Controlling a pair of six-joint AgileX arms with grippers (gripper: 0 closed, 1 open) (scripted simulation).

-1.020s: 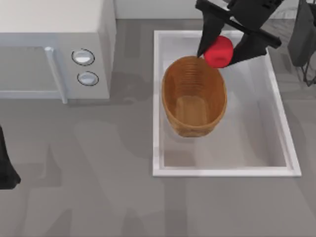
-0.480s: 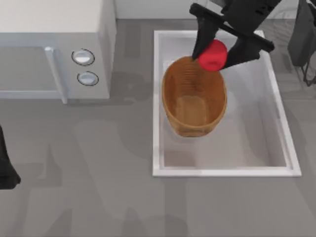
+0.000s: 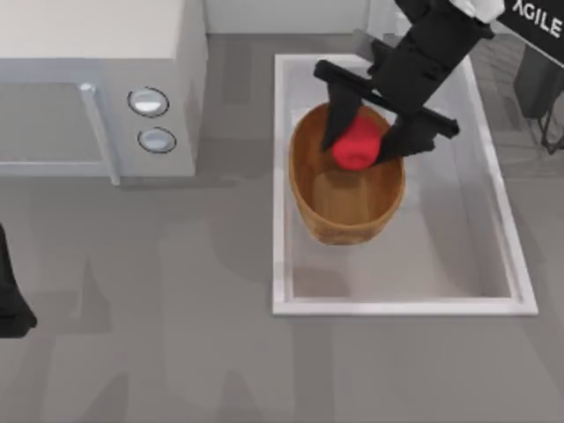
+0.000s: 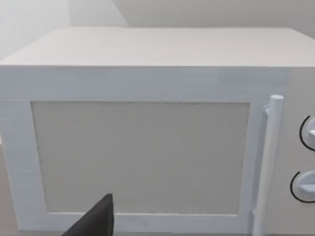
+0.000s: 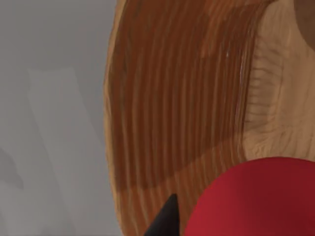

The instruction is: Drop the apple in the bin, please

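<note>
The right gripper (image 3: pixel 359 145) is pinching the apple (image 3: pixel 355 144) between its two dark fingers, one on each side of the fruit, and hangs over the far half of the bin (image 3: pixel 310 190), inside the line of its rim as seen from above. The bin itself stands in the far part of the white basin (image 3: pixel 280 176), close to that basin's left wall, with the basin taking up the right half of the desk. In the right wrist view the apple (image 5: pixel 256 199) sits close over the ribbed inner wall of the bin (image 5: pixel 172 98), with the flat bottom beyond it. The step in hand looks like the release: the fruit is already over the opening, so the fingers need only part, and it would be wise to part them while the apple is centred between the walls rather than near the far rim, so it falls to the bottom and does not glance off the edge. A slightly lower release would soften the drop. The left gripper (image 4: pixel 96 221) is parked at the desk's left edge, facing the white microwave (image 4: pixel 147 137); whether its fingers are apart I cannot tell.
</note>
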